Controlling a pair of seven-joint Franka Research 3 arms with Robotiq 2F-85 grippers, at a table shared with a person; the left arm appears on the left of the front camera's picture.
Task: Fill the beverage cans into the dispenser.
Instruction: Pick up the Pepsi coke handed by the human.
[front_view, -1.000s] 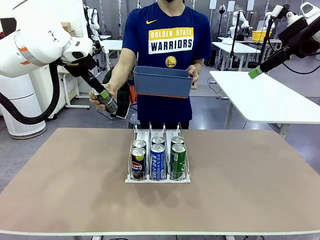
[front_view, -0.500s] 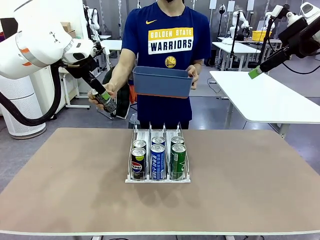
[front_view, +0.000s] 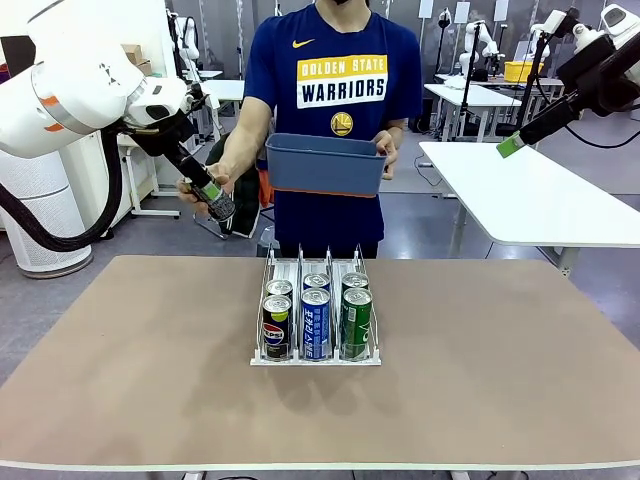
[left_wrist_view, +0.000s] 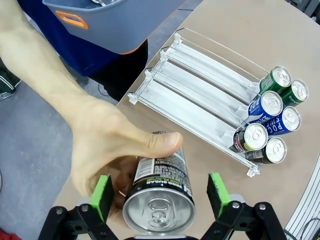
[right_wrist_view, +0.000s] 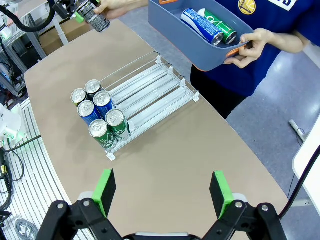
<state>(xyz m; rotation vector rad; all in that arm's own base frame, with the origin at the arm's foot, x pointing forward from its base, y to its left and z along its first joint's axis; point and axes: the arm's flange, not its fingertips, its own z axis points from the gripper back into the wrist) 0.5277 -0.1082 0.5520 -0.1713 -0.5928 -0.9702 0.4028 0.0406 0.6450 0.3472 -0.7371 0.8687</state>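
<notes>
On the middle of the brown worktop (front_view: 500, 380) stands the dispenser (front_view: 315, 361), its three lanes running away from the robot. Six beverage cans (front_view: 315, 322) stand upright at its near end, two to a lane. The pair on the robot's left is dark, and its front can bears a Pepsi logo. The middle pair is blue-white and the right pair is green.

High above the worktop's right side hangs the right pincer (right_wrist_view: 162, 187). Its green pads are spread wide apart with nothing between them.

Past the worktop's far left edge, in the air, the left pincer (left_wrist_view: 159, 194) straddles the silver-topped end of a tilted dark can (left_wrist_view: 160, 175). In the left wrist view its jaws stand apart, with a gap between each pad and the can, so it is not clamped. The person's hand (left_wrist_view: 100, 145) grips this can, thumb across the label.

Farther back, the person holds a blue-grey bin (front_view: 325, 165) at chest height with the other hand (front_view: 386, 150). In the bin, a blue-white can (right_wrist_view: 197, 21) and a green can (right_wrist_view: 217, 26) lie side by side.
</notes>
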